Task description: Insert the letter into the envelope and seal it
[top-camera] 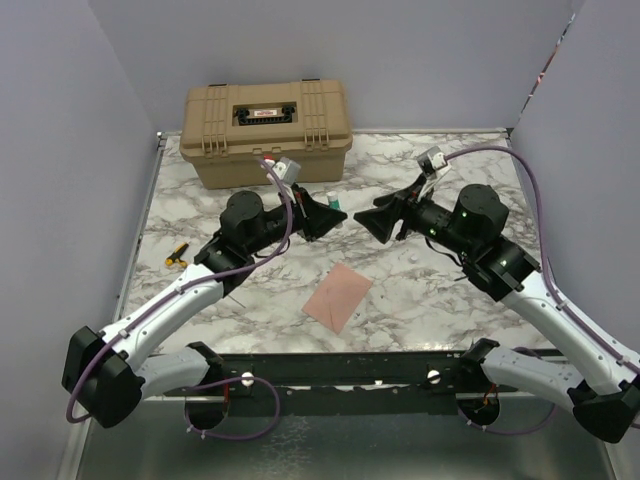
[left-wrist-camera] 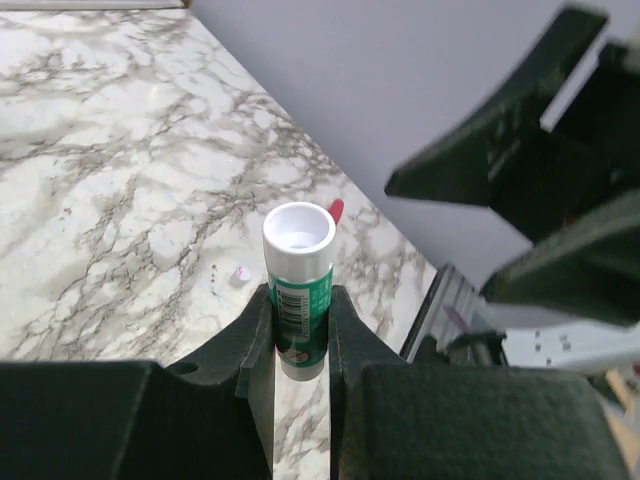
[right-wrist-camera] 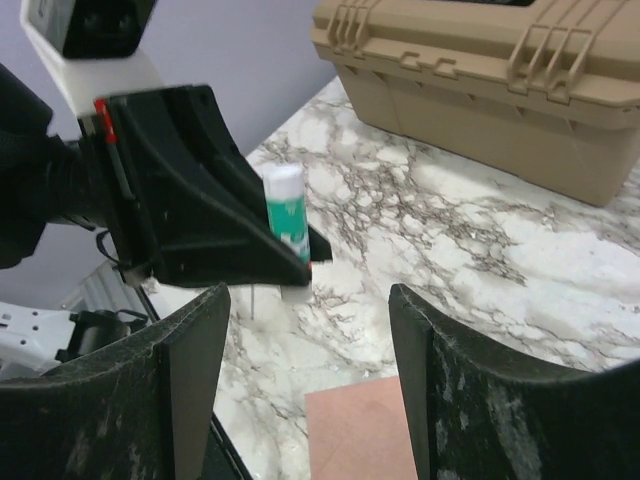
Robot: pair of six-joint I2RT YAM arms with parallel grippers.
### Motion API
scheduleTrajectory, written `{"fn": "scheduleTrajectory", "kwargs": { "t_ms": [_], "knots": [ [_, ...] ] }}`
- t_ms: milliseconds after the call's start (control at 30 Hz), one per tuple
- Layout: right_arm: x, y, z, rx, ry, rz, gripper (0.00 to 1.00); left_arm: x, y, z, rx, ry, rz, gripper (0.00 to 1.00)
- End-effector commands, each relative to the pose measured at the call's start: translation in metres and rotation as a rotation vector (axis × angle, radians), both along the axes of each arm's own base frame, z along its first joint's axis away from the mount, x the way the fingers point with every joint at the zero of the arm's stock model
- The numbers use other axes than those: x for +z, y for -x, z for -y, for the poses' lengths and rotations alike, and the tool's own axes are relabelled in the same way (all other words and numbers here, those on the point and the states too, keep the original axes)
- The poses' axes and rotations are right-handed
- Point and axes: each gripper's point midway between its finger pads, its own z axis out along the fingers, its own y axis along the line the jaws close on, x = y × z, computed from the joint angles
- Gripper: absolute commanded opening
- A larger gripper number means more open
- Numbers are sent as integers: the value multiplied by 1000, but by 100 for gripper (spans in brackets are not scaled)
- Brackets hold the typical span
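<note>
Envelope (top-camera: 338, 295) is laid flat on the table (top-camera: 250, 310) below and between both grippers, long axis slanted near-left to far-right (flap indiscernible); left gripper (left-wrist-camera: 300, 312) is clenched on a glue stick (left-wrist-camera: 298, 245), right gripper (right-wrist-camera: 308, 325) is spread wide.

envelope (top-camera: 338, 295) — pinkish-brown, plain | we see it lying flat on the marble table (top-camera: 440, 310), turned diagonally, centre-front | flap — we cannot tell its state
</note>
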Motion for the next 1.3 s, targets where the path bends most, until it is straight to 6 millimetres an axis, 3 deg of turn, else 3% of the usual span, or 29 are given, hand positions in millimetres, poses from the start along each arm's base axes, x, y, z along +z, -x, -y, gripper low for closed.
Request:
{"fn": "scheduleTrajectory", "kwargs": {
  "t_ms": [0, 167, 267, 667, 733, 900, 1167, 1267],
  "knots": [
    [-19, -12, 3, -59, 6, 6, 67, 21, -38, -11, 225, 139, -157, 0],
    [-36, -25, 0, -89, 47, -34, 66, 12, -42, 1, 203, 125, -287, 0],
    [-37, -25, -8, -69, 37, -41, 62, 8, -41, 5, 185, 134, -321, 0],
    [-42, -32, -33, -7, 43, -74, 61, 5, -40, 9, 166, 144, -341, 0],
    [-45, -34, -36, -11, 49, -86, 56, 6, -39, 9, 160, 143, -338, 0],
    [-44, -37, -43, 11, 59, -93, 31, 11, -37, 7, 153, 135, -299, 0],
    [-41, -42, -48, 19, 61, -70, 27, 13, -29, 12, 95, 139, -300, 5],
    [-40, -45, -48, 12, 62, -60, 17, 14, -26, 13, 74, 145, -307, 10]
  ]
}}
